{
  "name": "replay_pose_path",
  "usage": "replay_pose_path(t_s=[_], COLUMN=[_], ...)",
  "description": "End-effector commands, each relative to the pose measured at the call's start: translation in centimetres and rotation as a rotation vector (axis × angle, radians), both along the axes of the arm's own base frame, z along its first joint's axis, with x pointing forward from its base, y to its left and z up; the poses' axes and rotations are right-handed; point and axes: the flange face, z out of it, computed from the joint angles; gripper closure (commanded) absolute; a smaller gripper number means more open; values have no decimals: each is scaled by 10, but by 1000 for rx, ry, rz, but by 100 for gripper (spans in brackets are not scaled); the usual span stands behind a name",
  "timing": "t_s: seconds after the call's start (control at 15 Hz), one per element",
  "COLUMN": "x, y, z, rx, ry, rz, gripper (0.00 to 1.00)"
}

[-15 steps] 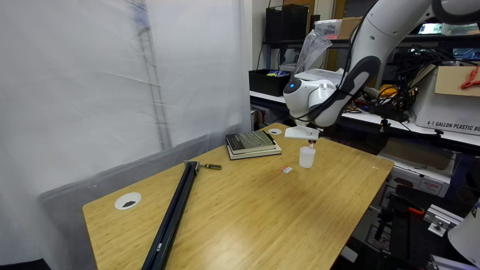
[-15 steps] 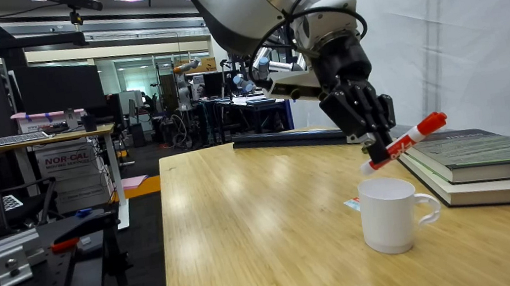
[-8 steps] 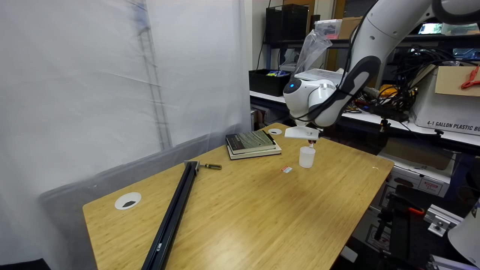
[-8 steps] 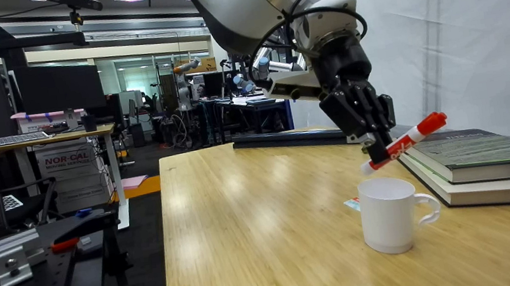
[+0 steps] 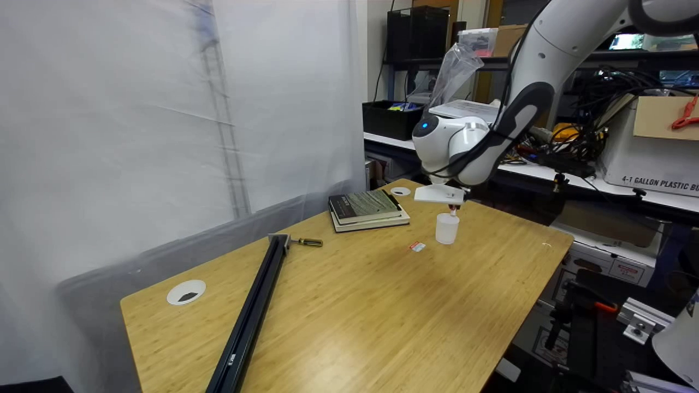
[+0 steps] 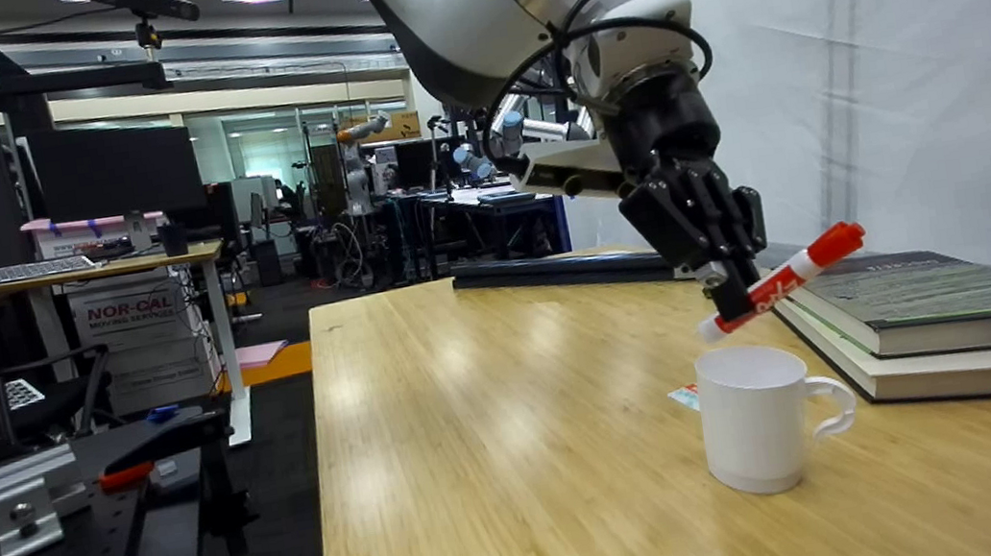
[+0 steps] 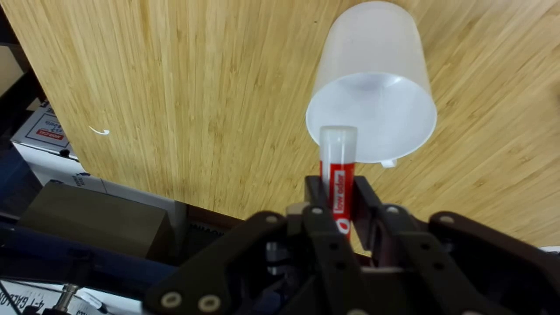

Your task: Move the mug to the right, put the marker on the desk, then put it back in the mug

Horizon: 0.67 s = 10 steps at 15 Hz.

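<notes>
Mug: smooth plastic, faintly glossy from where I stand. Marker: smooth plastic. Worktop: grained wood, glossy. End effector: mostly matt. Books: paper pages. Curtain: creased sheeting.

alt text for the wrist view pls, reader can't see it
Robotiq gripper holding a red and white low-odor marker, its white end overlapping the mouth of a white mug on a light-wood desk; boxes show beyond the desk at lower left.
</notes>
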Motion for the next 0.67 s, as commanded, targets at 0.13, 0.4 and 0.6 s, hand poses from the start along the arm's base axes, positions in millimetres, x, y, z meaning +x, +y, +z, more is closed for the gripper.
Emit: replay_pose_path(t_s=[0.13, 0.4, 0.6], x=[6, 15, 19], y=[11, 28, 36], z=[-5, -6, -6], rx=[-65, -141, -198], ry=[55, 100, 119], rz=[-6, 7, 15], gripper=[95, 95, 95])
